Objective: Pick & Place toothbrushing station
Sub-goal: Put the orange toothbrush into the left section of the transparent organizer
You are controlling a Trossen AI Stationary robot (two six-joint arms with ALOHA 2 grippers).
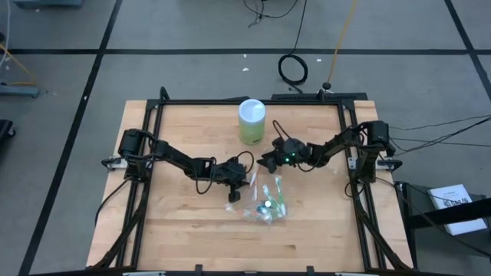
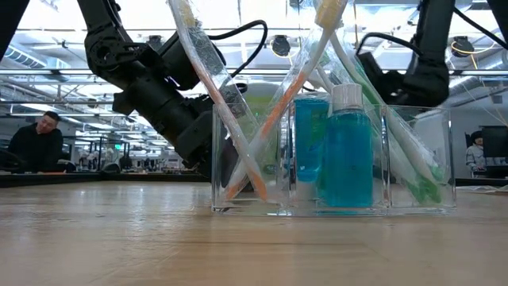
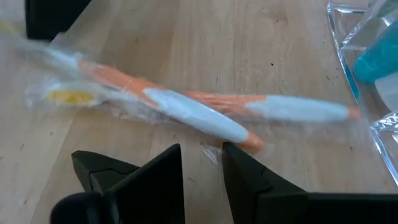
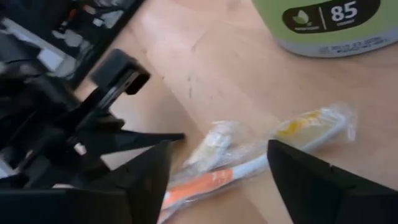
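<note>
Left gripper [image 3: 203, 163]: fingers a narrow gap apart, nothing between them, poised just above the wood beside two wrapped toothbrushes [image 3: 205, 112] slanting across the tabletop, orange handles and white grips under clear film; right gripper [image 4: 217, 158]: fingers spread wide, likewise empty, hovering over the yellow-tipped heads of those same brushes; both grippers near table centre in the high view, left one [image 1: 235, 186] at the organizer's far-left corner, right one [image 1: 270, 159] just past its far edge, facing each other. Clear acrylic organizer [image 2: 425, 159] upright on the wooden table [image 1: 176, 230], split into compartments: blue mouthwash bottle [image 2: 348, 155] with white cap in a middle one, a teal tube just behind it, green-handled brushes leaning at one end, orange-handled brushes crossing at the other. Pale green canister [image 1: 252, 121] with white lid standing apart toward the far edge. Beyond the table, a seated person [image 2: 36, 141] in dark clothing.
</note>
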